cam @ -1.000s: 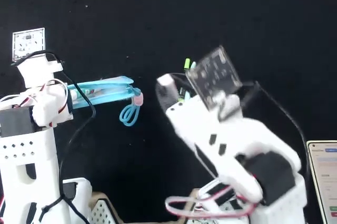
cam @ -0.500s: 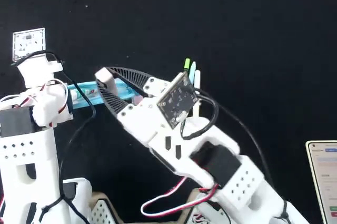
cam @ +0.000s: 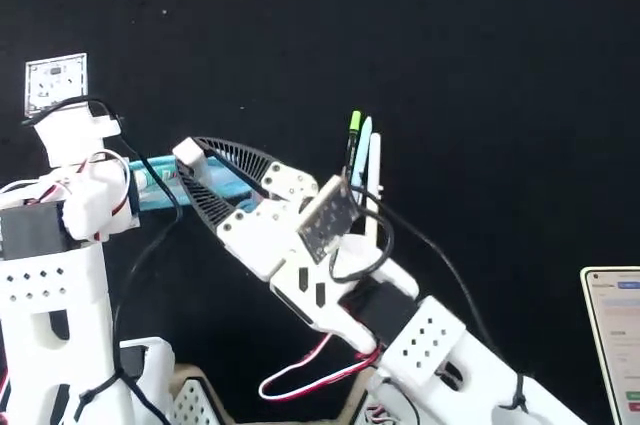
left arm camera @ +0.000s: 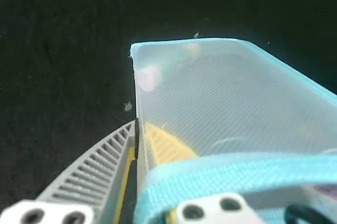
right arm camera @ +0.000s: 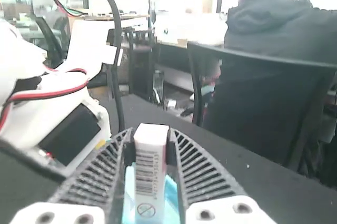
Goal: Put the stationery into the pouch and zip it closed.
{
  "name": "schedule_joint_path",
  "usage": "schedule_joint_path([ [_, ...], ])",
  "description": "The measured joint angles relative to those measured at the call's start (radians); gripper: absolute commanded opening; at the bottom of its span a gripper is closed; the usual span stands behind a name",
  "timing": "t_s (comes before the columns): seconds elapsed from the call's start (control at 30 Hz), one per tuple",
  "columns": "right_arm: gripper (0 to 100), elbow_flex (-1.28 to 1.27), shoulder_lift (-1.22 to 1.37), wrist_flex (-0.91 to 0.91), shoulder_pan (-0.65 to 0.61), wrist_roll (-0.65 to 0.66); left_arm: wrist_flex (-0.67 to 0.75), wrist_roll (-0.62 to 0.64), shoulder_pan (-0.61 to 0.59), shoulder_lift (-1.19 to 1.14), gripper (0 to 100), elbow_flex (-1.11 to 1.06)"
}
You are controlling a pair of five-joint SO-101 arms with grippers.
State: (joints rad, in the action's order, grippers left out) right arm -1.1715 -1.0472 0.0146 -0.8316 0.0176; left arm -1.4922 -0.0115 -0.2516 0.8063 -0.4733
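A clear pouch (cam: 152, 183) with blue trim lies at the left of the black table, and my left gripper (left arm camera: 141, 203) is shut on its edge. In the left wrist view the pouch (left arm camera: 221, 108) stretches away from the fingers (left arm camera: 87, 182). My right gripper (cam: 190, 157) hangs over the pouch, shut on a white eraser (cam: 186, 152). The right wrist view has the eraser (right arm camera: 151, 153) upright between the ribbed fingers (right arm camera: 202, 176), with blue pouch (right arm camera: 169, 197) just under it. A green, a blue and a white pen (cam: 361, 160) lie side by side mid-table, beside the right arm.
A white marker tag (cam: 55, 80) lies at the far left of the table. A phone (cam: 615, 340) sits at the right edge. The left arm's base (cam: 50, 325) stands at the front left. In the right wrist view, chairs and a seated person are in the room behind.
My right arm has swung left from mid-table, carrying the eraser from near the pens to over the pouch. The left arm and pouch have stayed put.
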Motion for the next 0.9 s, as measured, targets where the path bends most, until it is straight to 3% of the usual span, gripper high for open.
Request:
schedule_joint_path([
  [0.23,1.1,-0.103,-0.014,0.138,-0.002,-0.002,-0.003,0.0,0.0,0.0,3,-0.003],
  [0.67,4.2,-0.147,0.002,0.189,0.061,-0.002,-0.002,0.002,0.002,0.0,3,-0.005],
  [0.83,24.0,-0.109,-0.006,-0.037,-0.023,-0.002,-0.003,0.002,0.002,0.0,3,-0.008],
  [0.9,25.7,-0.049,-0.009,-0.17,-0.071,-0.002,-0.003,0.002,-0.002,0.0,3,-0.011],
])
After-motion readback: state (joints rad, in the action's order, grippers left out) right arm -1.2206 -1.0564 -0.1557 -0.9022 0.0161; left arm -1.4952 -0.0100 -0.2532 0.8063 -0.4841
